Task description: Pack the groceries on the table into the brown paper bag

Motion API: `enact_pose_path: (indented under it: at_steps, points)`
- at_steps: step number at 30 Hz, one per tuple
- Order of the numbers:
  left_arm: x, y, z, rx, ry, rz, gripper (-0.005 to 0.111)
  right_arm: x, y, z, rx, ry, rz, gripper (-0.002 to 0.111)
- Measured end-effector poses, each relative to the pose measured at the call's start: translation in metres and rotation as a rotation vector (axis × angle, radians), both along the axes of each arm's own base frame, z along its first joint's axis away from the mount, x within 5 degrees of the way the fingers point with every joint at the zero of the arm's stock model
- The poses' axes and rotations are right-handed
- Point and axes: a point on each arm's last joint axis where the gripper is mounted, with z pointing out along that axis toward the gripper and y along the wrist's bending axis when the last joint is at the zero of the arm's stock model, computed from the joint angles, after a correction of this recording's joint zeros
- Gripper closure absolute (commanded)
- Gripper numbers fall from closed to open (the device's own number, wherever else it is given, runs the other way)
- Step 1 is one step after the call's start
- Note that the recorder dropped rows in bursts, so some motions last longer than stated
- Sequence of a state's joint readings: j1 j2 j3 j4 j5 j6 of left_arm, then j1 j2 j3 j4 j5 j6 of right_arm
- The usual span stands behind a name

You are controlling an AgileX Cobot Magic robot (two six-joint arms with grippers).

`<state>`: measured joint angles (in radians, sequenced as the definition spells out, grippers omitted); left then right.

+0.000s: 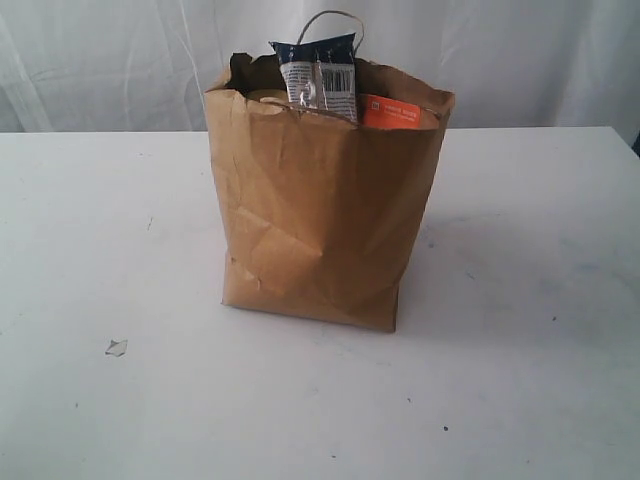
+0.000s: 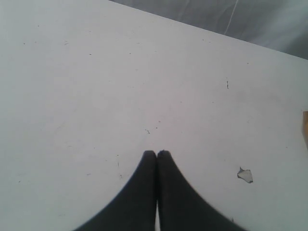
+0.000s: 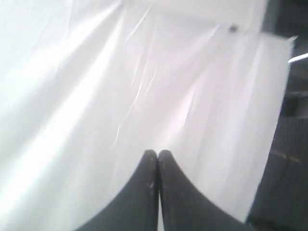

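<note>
The brown paper bag point(image 1: 325, 215) stands upright in the middle of the white table point(image 1: 120, 400). Groceries poke out of its top: a long navy packet point(image 1: 320, 75), the orange label of a brown pouch point(image 1: 395, 112) and a yellowish lid point(image 1: 268, 97) just under the rim. Neither arm shows in the exterior view. In the left wrist view my left gripper point(image 2: 157, 153) is shut and empty above bare tabletop, with a sliver of the bag point(image 2: 305, 127) at the frame's edge. My right gripper point(image 3: 158, 153) is shut and empty, facing a white curtain point(image 3: 120, 86).
A small pale scrap point(image 1: 116, 347) lies on the table to the left of the bag, also visible as a scrap point(image 2: 245, 175) near the left gripper. A white curtain point(image 1: 120, 60) hangs behind the table's far edge.
</note>
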<state>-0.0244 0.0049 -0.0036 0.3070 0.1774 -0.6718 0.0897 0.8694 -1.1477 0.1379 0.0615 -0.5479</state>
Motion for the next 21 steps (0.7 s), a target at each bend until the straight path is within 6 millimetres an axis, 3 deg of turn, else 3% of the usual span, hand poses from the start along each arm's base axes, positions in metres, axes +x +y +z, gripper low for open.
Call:
enact_pose_path:
  at_steps: [2,4,8,9,11,12,15,18,21]
  points:
    - [0.0,0.0,0.0,0.0,0.0,0.0,0.107,0.014,-0.001,-0.02,-0.164,0.196,-0.048,0.108]
    - [0.0,0.0,0.0,0.0,0.0,0.0,0.107,0.031,-0.008,-0.046,-0.199,0.363,-0.105,0.108]
    - [0.0,0.0,0.0,0.0,0.0,0.0,0.107,0.042,-0.022,-0.091,0.031,0.436,-0.168,0.108]
    - [0.0,0.0,0.0,0.0,0.0,0.0,0.107,0.032,-0.023,-0.103,0.166,0.351,-0.136,0.108]
    - [0.0,0.0,0.0,0.0,0.0,0.0,0.107,0.005,-0.019,-0.118,0.236,0.211,-0.058,0.108]
    - [0.0,0.0,0.0,0.0,0.0,0.0,0.107,-0.003,-0.018,-0.125,0.239,0.192,-0.048,0.108]
    - [0.0,0.0,0.0,0.0,0.0,0.0,0.107,-0.052,-0.017,-0.157,0.24,0.131,-0.043,0.108]
    - [0.0,0.0,0.0,0.0,0.0,0.0,0.107,-0.084,-0.021,-0.175,0.312,0.171,-0.097,0.108]
    - [0.0,0.0,0.0,0.0,0.0,0.0,0.107,-0.103,-0.027,-0.19,0.356,0.287,-0.19,0.108]
